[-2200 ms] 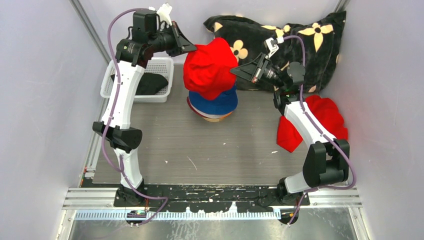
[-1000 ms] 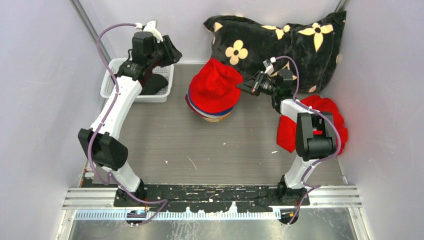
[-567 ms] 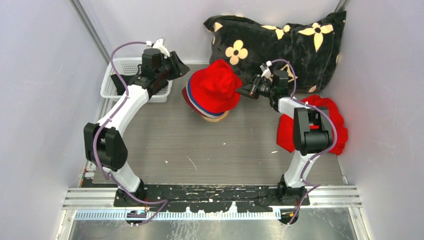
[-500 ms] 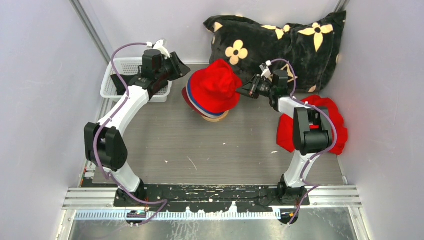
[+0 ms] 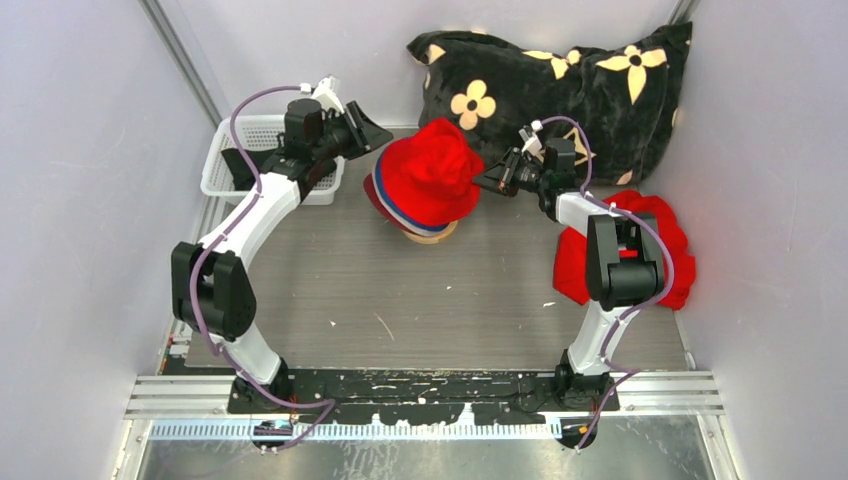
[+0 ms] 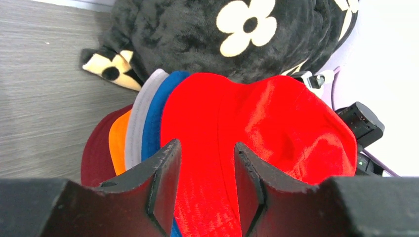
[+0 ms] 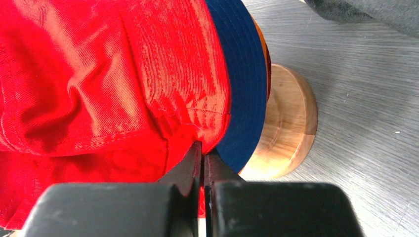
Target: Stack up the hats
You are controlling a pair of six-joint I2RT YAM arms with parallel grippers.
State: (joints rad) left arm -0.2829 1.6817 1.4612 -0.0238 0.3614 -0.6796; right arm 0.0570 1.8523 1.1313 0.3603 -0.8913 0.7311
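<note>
A red hat (image 5: pixel 428 178) tops the stack of hats on a wooden stand (image 5: pixel 425 234). My right gripper (image 5: pixel 482 181) is shut on the red hat's right brim; in the right wrist view the jaws (image 7: pixel 202 148) pinch red fabric (image 7: pixel 108 74) above the blue hat's brim (image 7: pixel 244 84). My left gripper (image 5: pixel 373 134) hovers open just off the hat's upper left. In the left wrist view its fingers (image 6: pixel 165 170) frame the red hat (image 6: pixel 276 128), with nothing between them. Blue (image 6: pixel 153 118), grey (image 6: pixel 138 123), orange (image 6: pixel 118 143) and maroon (image 6: pixel 96 155) brims show underneath.
A white basket (image 5: pixel 228 140) at the back left holds a black hat (image 5: pixel 234 166), mostly hidden by my left arm. A black flowered pillow (image 5: pixel 590 80) leans on the back wall. A bright red cloth bundle (image 5: pixel 668 235) lies at the right, behind my right arm.
The red hat has sunk lower over the stack. My left gripper has come down at the hat's left side. The right gripper stays clamped on the brim.
</note>
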